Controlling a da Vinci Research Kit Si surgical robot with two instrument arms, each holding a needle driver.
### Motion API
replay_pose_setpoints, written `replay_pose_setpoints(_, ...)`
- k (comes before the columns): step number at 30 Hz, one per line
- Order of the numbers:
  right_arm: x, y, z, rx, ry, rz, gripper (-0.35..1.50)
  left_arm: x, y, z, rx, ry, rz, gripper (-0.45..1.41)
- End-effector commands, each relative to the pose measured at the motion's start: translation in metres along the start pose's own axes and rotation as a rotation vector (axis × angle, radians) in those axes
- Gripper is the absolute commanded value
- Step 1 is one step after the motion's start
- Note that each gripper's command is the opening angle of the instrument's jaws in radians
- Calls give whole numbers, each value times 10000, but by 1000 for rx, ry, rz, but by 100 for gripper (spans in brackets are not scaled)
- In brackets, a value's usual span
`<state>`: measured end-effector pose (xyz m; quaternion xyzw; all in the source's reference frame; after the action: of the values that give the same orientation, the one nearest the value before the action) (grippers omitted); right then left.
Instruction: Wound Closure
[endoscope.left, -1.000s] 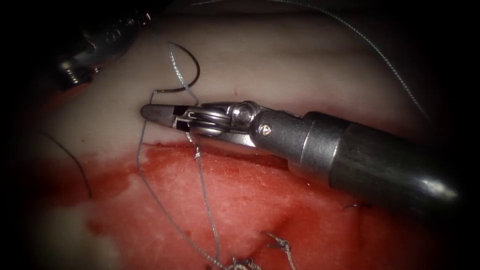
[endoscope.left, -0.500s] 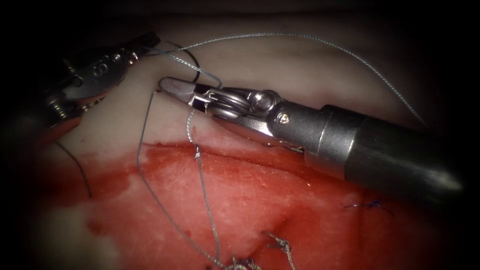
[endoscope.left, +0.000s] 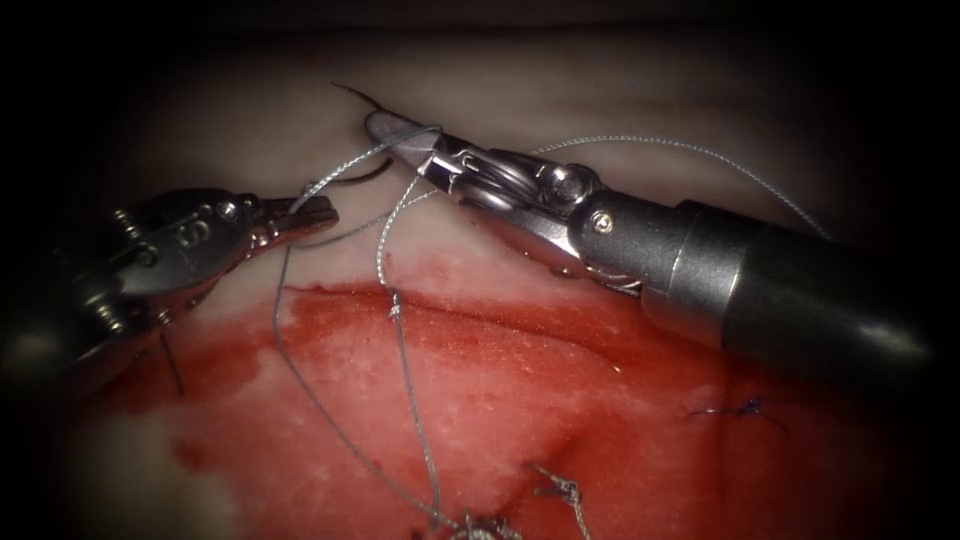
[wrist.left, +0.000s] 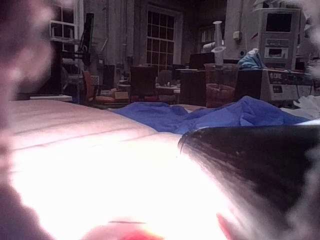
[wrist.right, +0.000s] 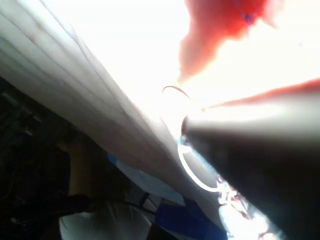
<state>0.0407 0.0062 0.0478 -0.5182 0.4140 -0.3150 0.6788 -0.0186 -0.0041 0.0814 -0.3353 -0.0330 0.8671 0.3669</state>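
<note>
My right tool (endoscope.left: 395, 135) reaches in from the right over the pale upper part of the tissue (endoscope.left: 600, 110), above the red cut face. Its jaws are pressed together, and the thread (endoscope.left: 400, 330) crosses them near their base; whether they pinch it I cannot tell. My left tool (endoscope.left: 318, 212) lies to the left, low over the tissue, jaws closed on the thread where one strand arrives from the right tool's side. The needle (endoscope.left: 352, 180) sits between the two tools, a dark curve just beneath the right jaws; one thin end shows above them. Neither tool holds it, and I cannot tell whether it enters the tissue. From each tool one strand runs down across the red fluid (endoscope.left: 500, 380) to a knot (endoscope.left: 480, 525) at the lower edge. Another strand arcs away to the right.
</note>
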Motion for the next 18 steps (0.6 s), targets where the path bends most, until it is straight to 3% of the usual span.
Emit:
replay_pose_setpoints(1, -4, 13, 12, -12, 1, -2, -35, 15, -7, -4, 7, 9, 3, -45)
replay_pose_setpoints(7, -5, 14, 16, -185, 23, 13, -35, 6, 3, 5, -54, -38, 51, -45)
replay_pose_setpoints(13, -1, 21, 18, -284, 75, 21, -35, -7, -4, 21, -29, -63, 94, -45)
replay_pose_setpoints(18, 19, 31, 31, -456, 243, 38, -35, -22, -22, 54, 26, -78, 308, -45)
